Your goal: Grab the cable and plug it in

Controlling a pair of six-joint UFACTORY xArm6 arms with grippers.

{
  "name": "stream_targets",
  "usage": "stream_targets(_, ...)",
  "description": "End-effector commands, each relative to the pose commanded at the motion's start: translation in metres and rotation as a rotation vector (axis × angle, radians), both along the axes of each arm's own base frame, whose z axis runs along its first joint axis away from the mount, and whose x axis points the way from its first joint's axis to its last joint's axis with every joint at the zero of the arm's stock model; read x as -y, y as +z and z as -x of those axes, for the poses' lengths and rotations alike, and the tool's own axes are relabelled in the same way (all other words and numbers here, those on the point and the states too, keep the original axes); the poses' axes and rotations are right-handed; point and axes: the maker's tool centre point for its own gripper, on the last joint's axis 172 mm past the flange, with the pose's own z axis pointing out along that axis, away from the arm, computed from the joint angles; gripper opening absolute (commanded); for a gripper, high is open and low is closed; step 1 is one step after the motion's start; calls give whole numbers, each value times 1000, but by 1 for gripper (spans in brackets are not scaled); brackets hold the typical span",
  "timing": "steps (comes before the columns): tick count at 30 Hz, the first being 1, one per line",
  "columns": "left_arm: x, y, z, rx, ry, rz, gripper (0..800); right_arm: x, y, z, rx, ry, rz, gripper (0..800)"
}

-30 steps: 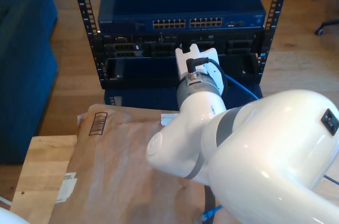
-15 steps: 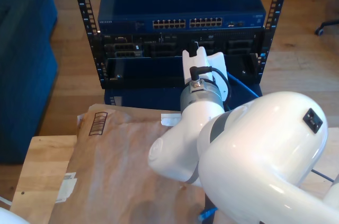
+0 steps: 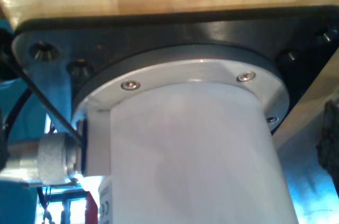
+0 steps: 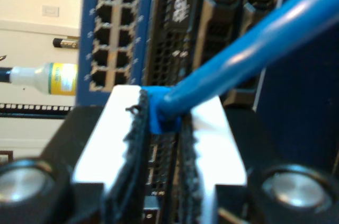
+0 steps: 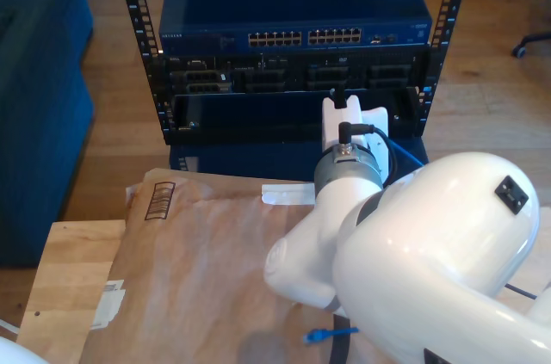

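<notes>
The bright blue cable (image 4: pixel 249 49) is pinched between the two black-padded fingers of my second gripper (image 4: pixel 161 113), which is shut on it close to the cable's end. Straight ahead of those fingers stand the dark units below the blue network switch (image 4: pixel 106 38) with its rows of ports. In the exterior view the second arm's white wrist (image 5: pixel 349 123) hangs in front of the rack below the switch (image 5: pixel 301 37). From there the cable (image 5: pixel 405 151) trails down the exterior view's right. Its free end (image 5: pixel 323 334) lies on the table by the arm.
A brown paper envelope (image 5: pixel 198 261) covers the wooden table (image 5: pixel 60 286). Black rack rails (image 5: pixel 138 11) flank the switch, with darker units (image 5: pixel 258 80) beneath it. A blue sofa (image 5: pixel 34 106) fills the exterior view's left. The first wrist view faces a black base plate (image 3: pixel 159 33) and a white arm column (image 3: pixel 190 155).
The second arm's wrist has shifted toward the exterior view's right and slightly lower along the rack front, still holding the cable. The loose end on the table slid a little left.
</notes>
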Motion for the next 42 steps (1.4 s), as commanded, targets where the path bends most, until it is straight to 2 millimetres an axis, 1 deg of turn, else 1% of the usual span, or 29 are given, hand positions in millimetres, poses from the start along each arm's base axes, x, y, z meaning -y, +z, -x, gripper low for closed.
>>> stream_targets(1,0,0,0,0,0,0,800,3,-2,-1,-3,-5,2,0)
stream_targets(3,0,0,0,0,0,0,800,21,1,-8,4,-41,-13,0)
stream_targets(4,0,0,0,0,0,0,800,26,3,-11,9,-53,-29,0)
stream_targets(6,0,0,0,0,0,0,800,28,4,-17,24,-39,-51,0)
stream_targets(10,0,0,0,0,0,0,800,18,15,-30,67,42,-93,0)
stream_targets(14,0,0,0,0,0,0,800,24,20,-36,79,35,-105,0)
stream_targets(17,0,0,0,0,0,0,800,18,31,-44,102,36,-124,0)
stream_targets(19,0,0,0,0,0,0,800,17,25,-46,95,36,-122,0)
stream_targets(21,0,0,0,0,0,0,800,22,35,-55,115,22,-133,0)
stream_targets(23,0,0,0,0,0,0,800,22,25,-59,105,19,-126,0)
stream_targets(28,0,0,0,0,0,0,800,17,14,-70,107,11,-123,0)
stream_targets(31,0,0,0,0,0,0,800,10,14,-83,125,6,-140,0)
stream_targets(33,0,0,0,0,0,0,800,5,10,-92,132,6,-148,0)
stream_targets(35,0,0,0,0,0,0,800,8,12,-100,145,-5,-153,0)
stream_targets(37,0,0,0,0,0,0,800,10,16,-101,162,-10,-152,0)
stream_targets(39,0,0,0,0,0,0,800,14,23,-98,191,-19,-142,0)
stream_targets(40,0,0,0,0,0,0,800,15,28,-95,211,-23,-136,0)
stream_targets(42,0,0,0,0,0,0,800,22,29,-85,233,-34,-115,0)
